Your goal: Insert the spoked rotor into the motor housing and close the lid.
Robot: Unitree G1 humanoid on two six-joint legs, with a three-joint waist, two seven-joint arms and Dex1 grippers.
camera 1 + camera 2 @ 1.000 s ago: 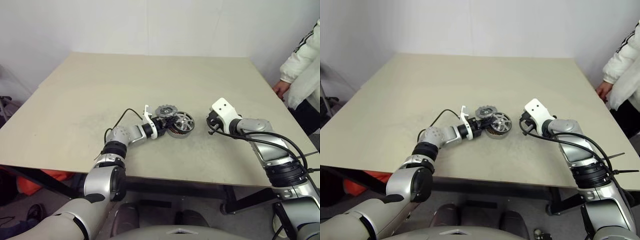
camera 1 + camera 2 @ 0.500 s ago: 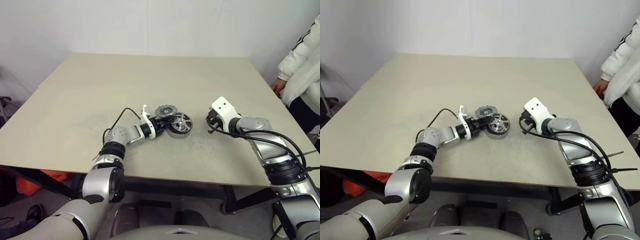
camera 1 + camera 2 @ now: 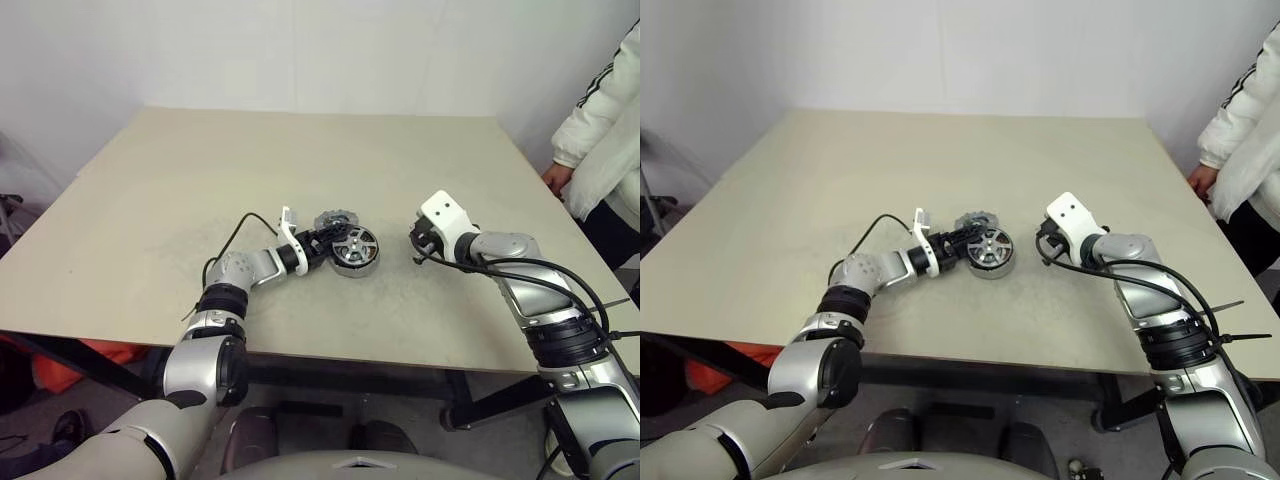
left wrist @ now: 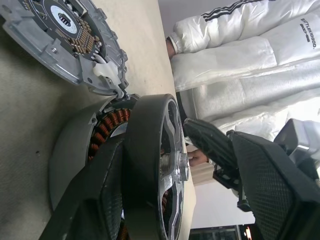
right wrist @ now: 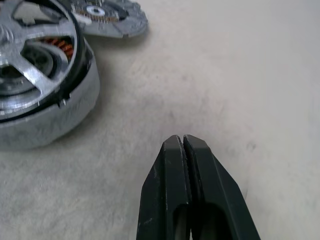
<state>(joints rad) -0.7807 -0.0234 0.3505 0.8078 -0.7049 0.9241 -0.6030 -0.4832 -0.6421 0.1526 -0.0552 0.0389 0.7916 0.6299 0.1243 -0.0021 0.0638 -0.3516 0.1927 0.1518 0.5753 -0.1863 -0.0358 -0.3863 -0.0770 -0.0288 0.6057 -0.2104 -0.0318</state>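
Observation:
The spoked rotor (image 3: 356,246), black-rimmed with silver spokes, lies in the mouth of the silver motor housing (image 3: 350,267) at mid-table. In the left wrist view, copper windings (image 4: 107,125) show beside the rotor's rim (image 4: 150,165). The scalloped grey lid (image 3: 334,220) lies flat just behind the housing, touching it. My left gripper (image 3: 328,244) is level at the rotor's left side and open. One of its fingers (image 4: 270,180) stands clear of the rotor's face. My right gripper (image 3: 416,244) is shut and empty, hovering to the right of the housing (image 5: 45,115).
A person in a white jacket (image 3: 600,120) stands at the table's right edge, one hand near the tabletop (image 3: 200,180). A black cable (image 3: 245,225) loops over my left wrist. Open table surface lies all around the parts.
My left gripper has opened and let go of the rotor. The rotor has dropped from a tilted stance to lie flatter in the housing. The right arm stayed put.

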